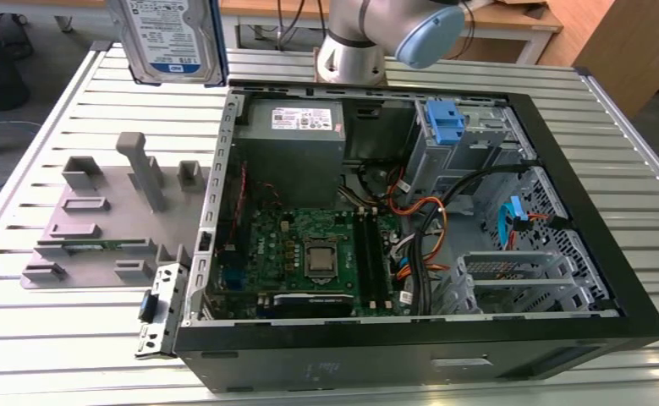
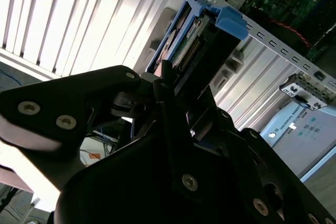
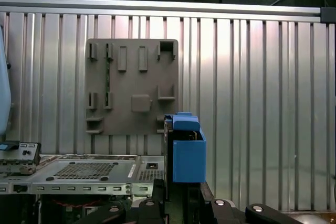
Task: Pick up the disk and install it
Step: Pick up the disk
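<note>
Overhead, the slatted metal table (image 1: 58, 110) carries an open black computer case (image 1: 420, 359) that lies on its side and takes up the exterior view's right and middle. The robot arm (image 1: 358, 42) rises from the far edge of the table, just behind the case. A grey fixture plate (image 1: 103, 220) with raised blocks lies on the slats to the exterior view's left of the case. Inside the case, a grey power-supply box (image 1: 295, 135) sits at the far side, a green motherboard (image 1: 306, 254) lies nearer, and a lone blue latch (image 1: 447, 127) stands at the far drive cage.

The disk (image 1: 173, 38) hangs upright at the exterior view's far left, off the table and outside the case beside its far-left corner, with its label facing the camera.

In both wrist views the gripper (image 2: 184, 85) is clenched on the disk (image 2: 197, 35). Its black fingers (image 2: 163, 77) press on the two flat sides, and the drive with its blue carrier juts out beyond the tips. In the first wrist view the carrier's blue end (image 3: 186, 156) stands straight out from between the fingers (image 3: 157, 203). The fixture plate (image 3: 131, 87) and table slats (image 3: 252, 103) lie well beyond it, and the case's edge (image 3: 84, 171) is alongside.
</note>
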